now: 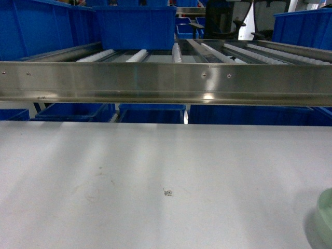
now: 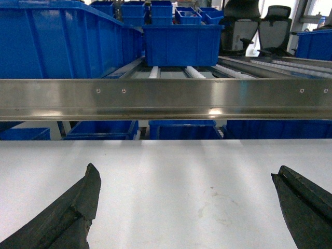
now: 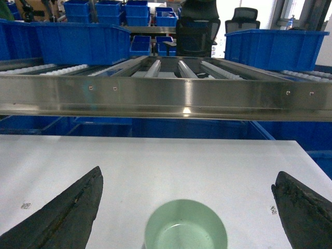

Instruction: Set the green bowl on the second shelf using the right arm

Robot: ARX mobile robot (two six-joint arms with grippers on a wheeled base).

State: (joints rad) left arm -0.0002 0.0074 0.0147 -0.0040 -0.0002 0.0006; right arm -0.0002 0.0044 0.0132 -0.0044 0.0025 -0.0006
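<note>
Wide-spread black jaws of the right gripper [image 3: 187, 207] straddle the green bowl [image 3: 185, 232], upright near the bench [image 3: 155, 161] right edge, lined up for grasping; second shelf [image 3: 166, 96] waits beyond.

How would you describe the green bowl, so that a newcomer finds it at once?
Start at the steel rack, then come down to the grey-white table before it. The green bowl stands upright near its right front, small, round, pale mint, unlike the big blue bins behind.
</note>
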